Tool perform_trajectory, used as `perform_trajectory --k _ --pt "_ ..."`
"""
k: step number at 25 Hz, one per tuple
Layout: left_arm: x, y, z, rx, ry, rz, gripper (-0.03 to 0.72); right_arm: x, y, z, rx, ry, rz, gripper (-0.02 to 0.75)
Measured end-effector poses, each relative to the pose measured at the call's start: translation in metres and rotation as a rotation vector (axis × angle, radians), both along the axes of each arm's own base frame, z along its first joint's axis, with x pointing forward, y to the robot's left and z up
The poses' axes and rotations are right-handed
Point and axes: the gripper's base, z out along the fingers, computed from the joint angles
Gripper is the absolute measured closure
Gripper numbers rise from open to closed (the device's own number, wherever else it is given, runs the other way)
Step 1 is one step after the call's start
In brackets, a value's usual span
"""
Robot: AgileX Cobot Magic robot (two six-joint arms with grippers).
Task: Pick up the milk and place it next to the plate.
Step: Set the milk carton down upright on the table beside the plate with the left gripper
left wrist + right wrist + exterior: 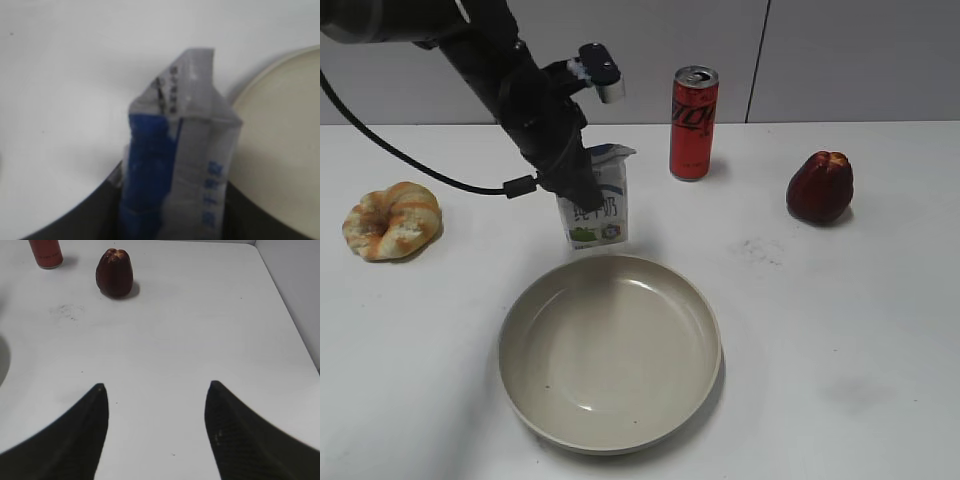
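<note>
Looks like the placing step: the milk (597, 198) is gripped by the left fingers (120, 200) at the plate's (610, 350) 12 o'clock, so lowering it, then a release, is probably needed next, right fingers (155, 390) spread empty.

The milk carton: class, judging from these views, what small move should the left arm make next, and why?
Probably lower the milk to the table, then open the fingers and back away. The milk is still tilted just behind the plate, its base apparently not yet on the table, with the left gripper closed on it. The right gripper is open and idle.
</note>
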Motion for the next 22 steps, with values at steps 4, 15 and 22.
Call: perform_trajectory --k 4,15,22 --pt "0.000 -0.003 -0.002 -0.032 -0.016 -0.047 0.393 0.000 0.000 0.000 0.000 0.000 0.000 0.274" --pt "0.003 -0.010 -0.024 -0.035 -0.009 -0.084 0.393 0.000 0.000 0.000 0.000 0.000 0.000 0.274" --pt "0.001 -0.021 -0.029 -0.028 -0.042 -0.099 0.276 0.000 0.000 0.000 0.000 0.000 0.000 0.274"
